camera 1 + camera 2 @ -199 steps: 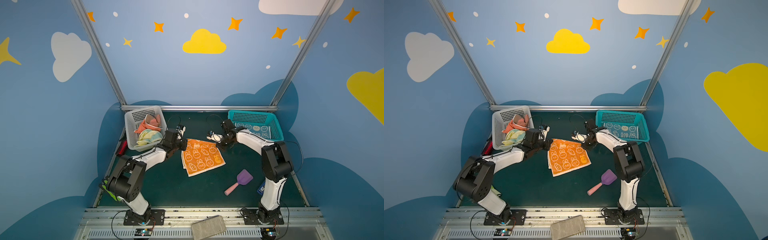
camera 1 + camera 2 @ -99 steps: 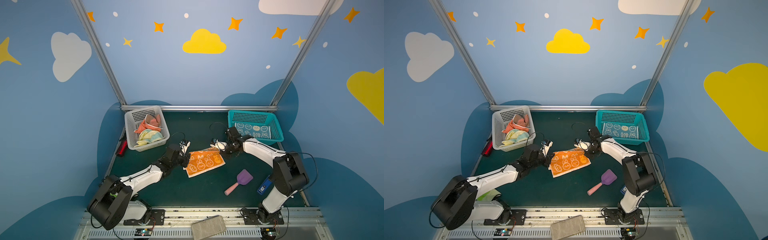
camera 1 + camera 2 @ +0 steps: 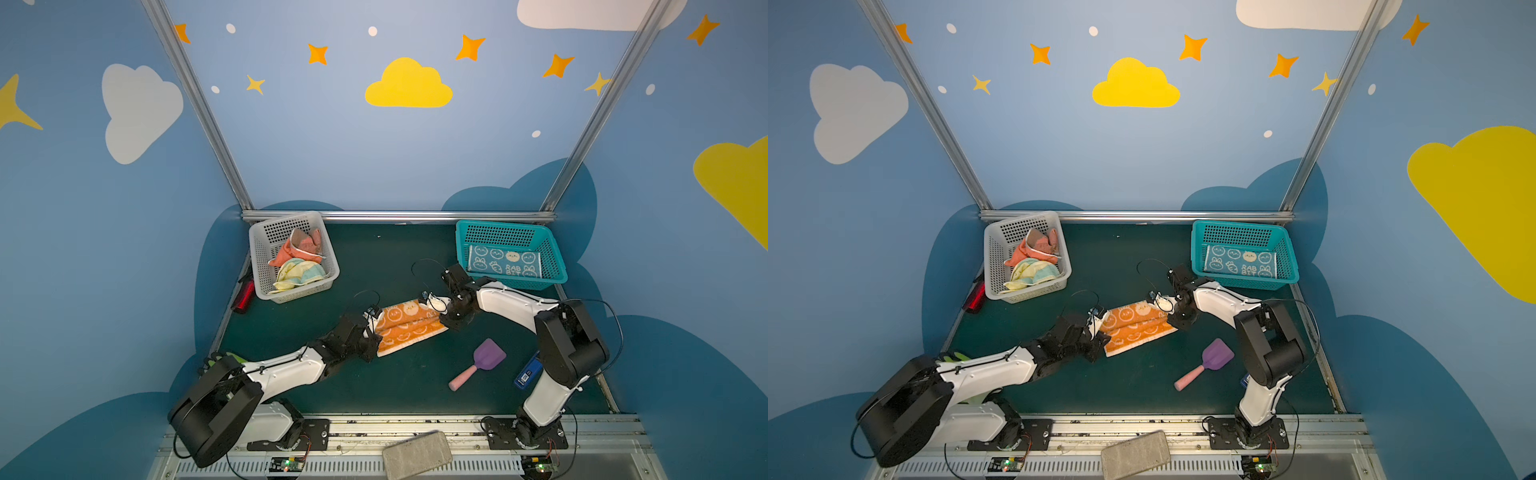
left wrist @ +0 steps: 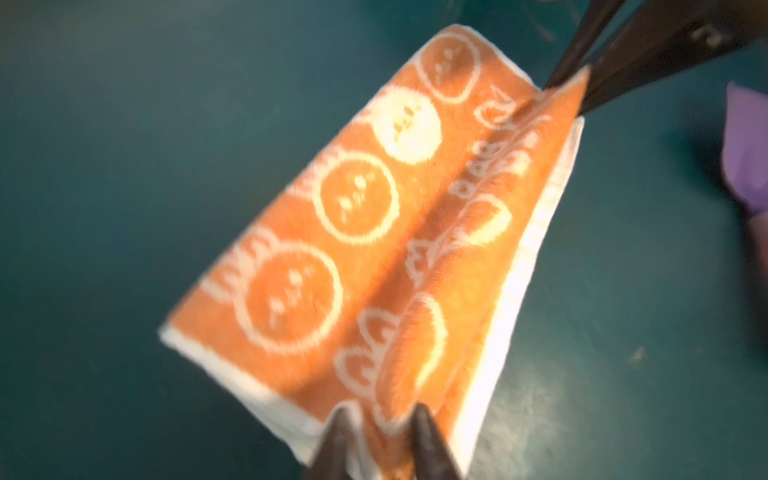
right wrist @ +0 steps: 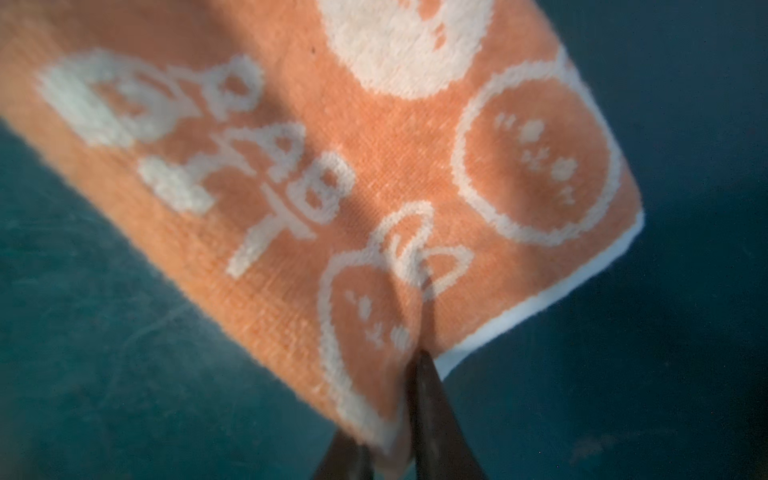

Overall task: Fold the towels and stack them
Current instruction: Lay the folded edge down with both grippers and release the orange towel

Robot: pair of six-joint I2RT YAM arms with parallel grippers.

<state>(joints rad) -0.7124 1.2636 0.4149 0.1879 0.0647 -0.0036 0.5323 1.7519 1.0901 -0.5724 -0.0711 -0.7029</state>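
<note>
Both arms have swung twd the front, and the orange towel, flat a sec ago, is now partly folded over on the bench. Right hand pinches one end, lifted a bit. Left hand has cloth btwn its fingers; can't tell if it grips. Step: 2nd fold. Next, prob: let go, then onto the blue towel.

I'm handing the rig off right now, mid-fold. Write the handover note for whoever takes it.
Left hand: at the orange towel's end, cloth between its fingers; grip unclear.
Right hand: pinching the opposite end.
Orange towel: on the mat, partly folded over lengthwise.
Done: blue towel folded flat in the teal basket.
To do: finish this fold, stack it; two crumpled towels wait in the grey basket.
</note>
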